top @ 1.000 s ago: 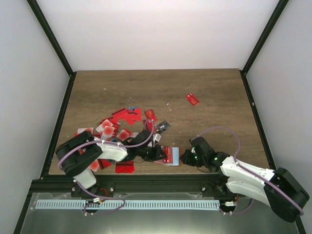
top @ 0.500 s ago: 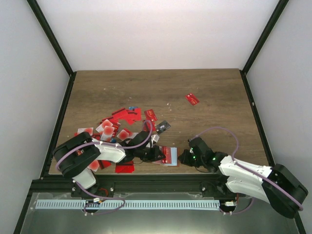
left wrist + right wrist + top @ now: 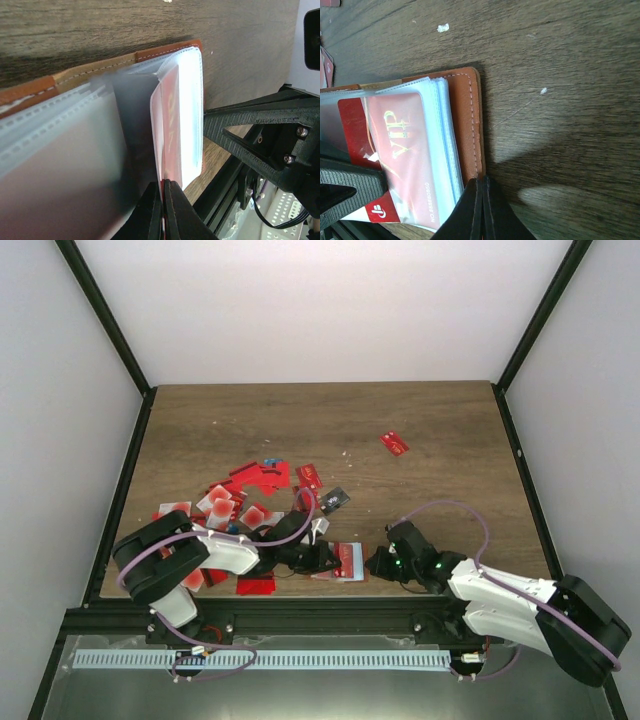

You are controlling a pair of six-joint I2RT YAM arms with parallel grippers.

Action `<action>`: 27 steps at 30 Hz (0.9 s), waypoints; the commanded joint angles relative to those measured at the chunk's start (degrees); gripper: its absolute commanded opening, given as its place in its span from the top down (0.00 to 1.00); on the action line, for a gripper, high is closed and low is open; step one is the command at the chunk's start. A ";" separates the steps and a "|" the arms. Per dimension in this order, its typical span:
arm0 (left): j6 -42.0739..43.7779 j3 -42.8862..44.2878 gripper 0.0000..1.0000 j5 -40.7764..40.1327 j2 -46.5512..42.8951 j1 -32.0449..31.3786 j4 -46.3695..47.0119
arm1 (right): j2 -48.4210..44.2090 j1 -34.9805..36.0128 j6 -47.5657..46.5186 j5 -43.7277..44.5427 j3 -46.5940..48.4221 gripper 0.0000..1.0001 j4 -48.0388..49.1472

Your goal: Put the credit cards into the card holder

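The card holder lies open at the near edge of the table, with a red card in its clear sleeve. The left gripper pinches that card's edge. The right gripper is clenched on the edge of the leather border. Loose cards lie to the left.

Left arm, right arm: white link shells, black joint housings. Lilac cable loops along each. Green lights at right wrist. Right gripper: matte black.
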 commanded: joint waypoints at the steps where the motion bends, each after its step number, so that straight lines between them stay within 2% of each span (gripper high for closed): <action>1: -0.04 -0.69 0.96 1.27 2.49 -1.66 0.52 | 1.75 1.21 0.90 -0.29 -1.72 0.99 -2.09; 9: -3.75 -0.81 0.96 0.39 5.28 -2.02 6.71 | 1.48 1.24 1.17 -0.61 -1.81 0.99 -1.90; 16: -4.83 -0.45 0.93 -1.46 3.99 -2.67 5.24 | 1.19 1.26 1.21 -0.34 -1.68 0.99 -2.21; 22: -4.98 -2.07 0.76 -2.61 0.67 -3.30 3.12 | 1.13 1.26 1.14 0.15 -1.55 0.99 -2.47; 27: -0.29 0.10 0.60 -4.28 -2.46 -3.34 -7.35 | 1.02 1.28 0.99 0.26 -1.37 0.99 -2.74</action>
